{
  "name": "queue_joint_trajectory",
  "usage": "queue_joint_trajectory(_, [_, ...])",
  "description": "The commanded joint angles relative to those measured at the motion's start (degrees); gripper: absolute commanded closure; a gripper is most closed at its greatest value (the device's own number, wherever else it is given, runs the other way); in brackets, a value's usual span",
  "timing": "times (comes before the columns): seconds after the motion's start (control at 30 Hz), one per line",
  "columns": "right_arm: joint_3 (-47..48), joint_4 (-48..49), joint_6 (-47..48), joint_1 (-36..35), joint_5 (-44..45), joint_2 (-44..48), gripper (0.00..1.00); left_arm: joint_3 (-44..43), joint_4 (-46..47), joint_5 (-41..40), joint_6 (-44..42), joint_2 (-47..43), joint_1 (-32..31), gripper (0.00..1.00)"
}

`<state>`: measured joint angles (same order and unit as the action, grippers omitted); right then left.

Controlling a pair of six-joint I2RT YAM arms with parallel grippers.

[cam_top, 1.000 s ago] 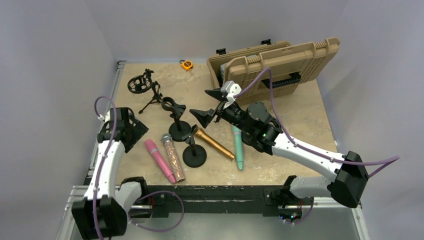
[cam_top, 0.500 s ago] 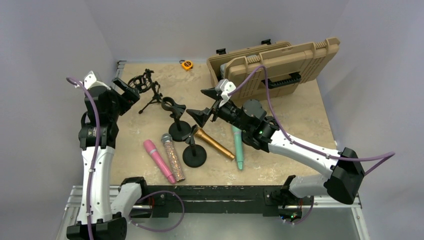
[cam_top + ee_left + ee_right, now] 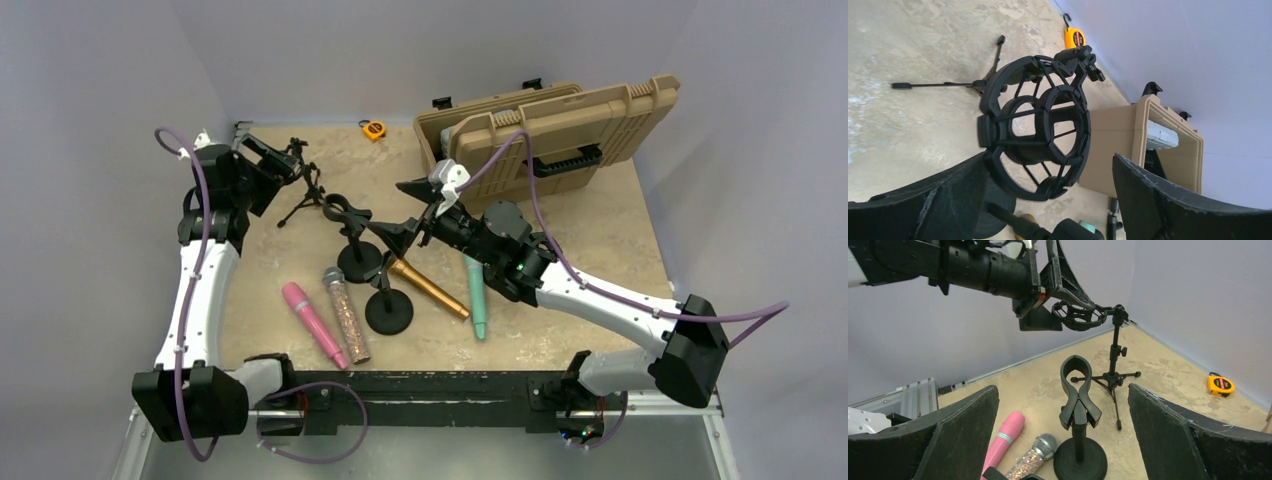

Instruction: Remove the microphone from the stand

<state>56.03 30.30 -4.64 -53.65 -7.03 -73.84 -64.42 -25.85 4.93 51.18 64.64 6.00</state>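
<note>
A gold microphone [image 3: 430, 289] lies slanted with its head at the clip of the near round-base stand [image 3: 388, 310]; I cannot tell if the clip grips it. My right gripper [image 3: 401, 212] is open above the empty clip stand [image 3: 355, 250], which stands between its fingers in the right wrist view [image 3: 1079, 405]. My left gripper [image 3: 265, 160] is open at the black shock mount [image 3: 285, 165] of the tripod stand. In the left wrist view the shock mount [image 3: 1035, 125] is empty and hangs just beyond the open fingers.
Pink [image 3: 313, 322], glitter [image 3: 345, 312] and teal [image 3: 477, 295] microphones lie loose on the table. An open tan case [image 3: 560, 125] stands at the back right. A yellow tape measure [image 3: 374, 129] lies by the back wall.
My left arm has swung up from the near left of the table to the shock mount at the back left. My right gripper has shifted slightly left, over the clip stand.
</note>
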Motion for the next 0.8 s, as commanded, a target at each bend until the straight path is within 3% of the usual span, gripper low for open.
queue_joint_trajectory(0.0, [1.98, 2.84, -2.37, -0.44, 2.37, 1.75, 0.01, 0.72, 7.77, 7.00, 4.26, 2.83, 1.49, 0.15])
queue_joint_trajectory(0.13, [3.24, 3.90, -3.63, -0.42, 7.19, 1.76, 0.01, 1.16, 9.34, 14.07, 5.86, 6.99, 3.18, 0.25])
queue_joint_trajectory(0.27, [8.30, 2.27, -2.04, -0.41, 12.71, -0.52, 0.01, 2.48, 10.33, 15.81, 4.70, 6.77, 4.37, 0.35])
queue_joint_trajectory(0.43, [17.26, -0.56, 2.04, -0.42, 15.11, -6.18, 0.01, 0.77, 7.15, 14.13, -1.94, 6.06, 6.24, 0.37])
queue_joint_trajectory(0.53, [22.89, -1.39, 3.66, -0.45, 15.55, -10.67, 0.01, -1.52, 5.65, 16.87, -6.95, 7.95, 7.81, 0.40])
queue_joint_trajectory(0.63, [28.61, -2.26, 4.31, -0.40, 15.35, -15.93, 0.01, -4.88, 2.84, 21.05, -11.49, 10.80, 9.48, 0.52])
queue_joint_trajectory(0.77, [36.56, -2.81, 7.53, -0.41, 12.71, -23.44, 0.01, -7.38, 2.23, 23.96, -16.08, 12.37, 11.14, 0.52])
